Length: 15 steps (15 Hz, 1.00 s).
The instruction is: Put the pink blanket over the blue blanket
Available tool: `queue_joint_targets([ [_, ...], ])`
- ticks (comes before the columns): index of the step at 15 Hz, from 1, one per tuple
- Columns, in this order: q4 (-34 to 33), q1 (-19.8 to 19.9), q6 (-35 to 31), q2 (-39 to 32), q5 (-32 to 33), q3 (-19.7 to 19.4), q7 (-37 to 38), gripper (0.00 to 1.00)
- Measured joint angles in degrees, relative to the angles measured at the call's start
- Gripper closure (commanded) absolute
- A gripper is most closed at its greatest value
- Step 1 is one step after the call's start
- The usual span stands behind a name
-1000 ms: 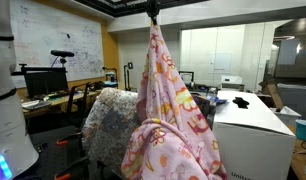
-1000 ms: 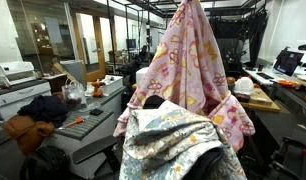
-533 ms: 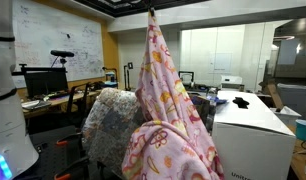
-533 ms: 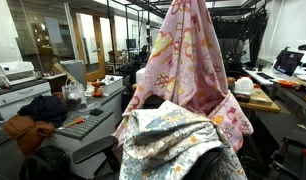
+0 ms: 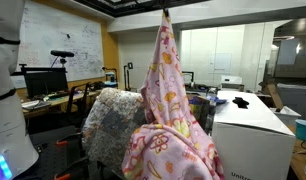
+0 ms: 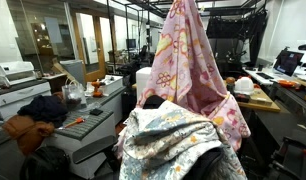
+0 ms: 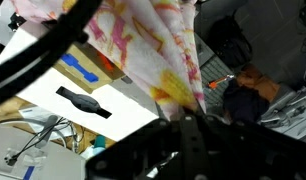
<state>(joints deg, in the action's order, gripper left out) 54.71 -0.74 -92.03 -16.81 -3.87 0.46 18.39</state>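
The end effector (image 7: pixel 181 118) is clamped shut on a bunched fold of the pink blanket (image 5: pixel 168 110), pinched at the very top of the cloth. In both exterior views the blanket hangs from that pinch as a tall cone, its long axis straight up and down, flaring into loose folds at the bottom. The blue blanket (image 5: pixel 111 122) sits much lower, heaped over what looks like a chair back. It is below the end effector and off to one side of the hanging cloth, not directly under it. In an exterior view the blue blanket (image 6: pixel 173 140) stands in front of the pink blanket's lower folds, so the two are just beside each other down there; whether they touch I cannot tell. My judgement is that the coming move turns on this sideways offset: the pinch point has to travel across until it is above the blue heap, so the hanging hem can trail over it before anything is let go. As for writing, the whiteboard (image 5: pixel 58 45) carries handwriting too small to read, and a mark low on the white box (image 5: pixel 255 135) begins 'UNIT'. The wrist view shows blue tape strips (image 7: pixel 78 70) on a cardboard box and a pale worktop (image 7: pixel 53 105), with no lettering.
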Motion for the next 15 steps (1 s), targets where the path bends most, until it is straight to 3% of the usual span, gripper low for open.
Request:
queue_joint_targets([
  [7,-4.3,0.9,-0.9,-6.5,0.1,0.2,-0.5,0.99],
  [15,-4.3,-0.6,3.9,-6.8,0.6,1.3,-10.5,0.99],
])
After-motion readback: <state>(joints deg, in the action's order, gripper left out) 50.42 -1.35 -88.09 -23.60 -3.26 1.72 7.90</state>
